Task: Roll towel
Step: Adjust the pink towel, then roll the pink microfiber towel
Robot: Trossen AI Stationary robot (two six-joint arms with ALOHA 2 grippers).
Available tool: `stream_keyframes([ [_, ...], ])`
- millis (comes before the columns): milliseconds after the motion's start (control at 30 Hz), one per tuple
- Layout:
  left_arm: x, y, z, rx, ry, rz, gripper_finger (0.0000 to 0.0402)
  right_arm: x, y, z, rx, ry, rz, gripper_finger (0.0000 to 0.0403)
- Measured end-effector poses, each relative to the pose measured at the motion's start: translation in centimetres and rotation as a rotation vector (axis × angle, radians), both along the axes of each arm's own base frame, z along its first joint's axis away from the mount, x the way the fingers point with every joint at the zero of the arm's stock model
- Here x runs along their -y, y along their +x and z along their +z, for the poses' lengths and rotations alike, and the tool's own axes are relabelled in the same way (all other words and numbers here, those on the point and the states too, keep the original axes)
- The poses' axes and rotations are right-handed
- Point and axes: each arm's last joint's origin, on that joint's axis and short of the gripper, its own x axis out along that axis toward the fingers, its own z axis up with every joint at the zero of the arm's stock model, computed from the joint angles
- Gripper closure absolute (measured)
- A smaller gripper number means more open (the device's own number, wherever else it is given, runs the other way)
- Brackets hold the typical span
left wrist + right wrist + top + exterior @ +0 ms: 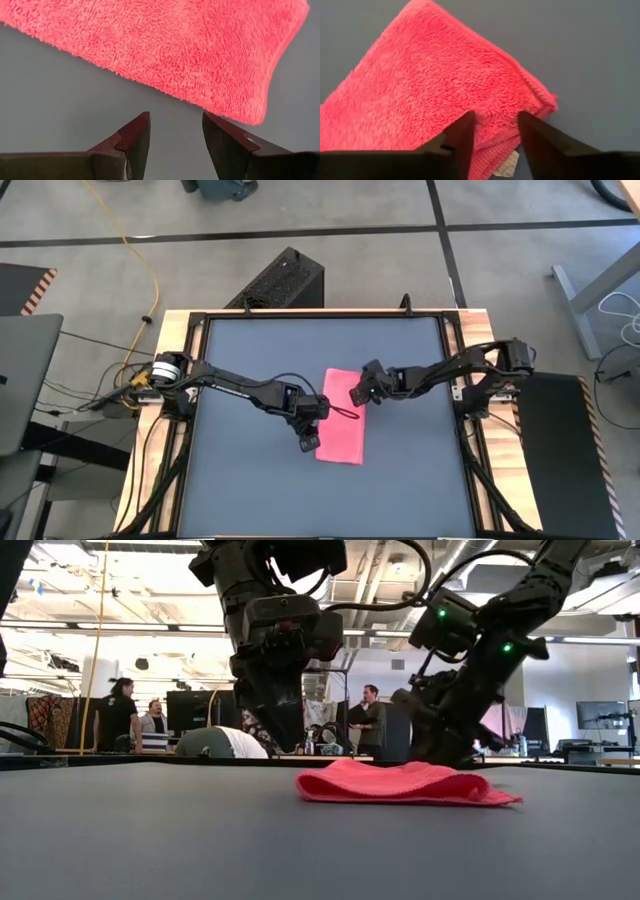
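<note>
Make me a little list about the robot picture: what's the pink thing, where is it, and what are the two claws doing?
pink thing: towel, folded, lying flat
where: middle of the table
left gripper: open, at the towel's left edge, holding nothing
right gripper: open, over the towel's far right corner, not gripping it
rolled: not yet
tag: small white label at the corner by the right gripper

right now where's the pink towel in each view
High view: towel lies folded near the tabletop centre, between the two arms.
Low view: towel lies flat, right of centre.
Left wrist view: towel fills the top, beyond the open fingers.
Right wrist view: towel fills the left and centre; a white tag shows at its edge.
Shared landmark: the dark grey tabletop under it.
</note>
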Motion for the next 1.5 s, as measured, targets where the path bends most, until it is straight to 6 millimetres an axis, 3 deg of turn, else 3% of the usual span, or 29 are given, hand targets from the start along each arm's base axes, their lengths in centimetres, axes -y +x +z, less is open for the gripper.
stream_keyframes([
  [167, 0.0, 0.3, 0.2, 0.040, -0.002, 0.001, 0.0232, 0.0, -1.6, 1.8, -0.042, -0.014, -0.022, 0.0156],
  [433, 0.0, 0.6, 0.4, 0.084, 0.015, -0.051, 0.0232, -1.2, -3.9, 6.0, 0.051, -0.026, -0.016, 0.0147],
  [633, 0.8, -0.8, 2.5, 0.105, 0.057, -0.384, 0.0232, -5.4, -4.9, 8.6, 0.183, -0.042, 0.185, 0.0147],
  [767, 1.7, -2.5, 5.8, 0.193, 0.086, -0.566, 0.0232, -8.5, -5.8, 10.1, 0.317, -0.055, 0.218, 0.0147],
  [900, 2.0, -4.8, 9.8, 0.379, 0.105, -0.620, 0.0232, -11.6, -6.3, 11.4, 0.493, -0.079, 0.222, 0.0147],
  [1033, 1.5, -7.5, 11.4, 0.615, 0.024, -0.560, 0.0232, -14.5, -6.3, 12.1, 0.631, -0.110, 0.242, 0.0147],
  [1100, 1.3, -9.1, 11.1, 0.719, -0.034, -0.498, 0.0232, -15.7, -6.2, 12.1, 0.678, -0.120, 0.258, 0.0147],
  [1367, 1.3, -15.2, 6.1, 1.174, -0.466, -0.083, 0.0232, -18.6, -5.5, 11.1, 0.759, -0.079, 0.287, 0.0147],
  [1500, 2.0, -17.5, 2.7, 1.156, -0.547, 0.130, 0.0232, -19.2, -5.0, 10.6, 0.773, -0.045, 0.322, 0.0148],
])
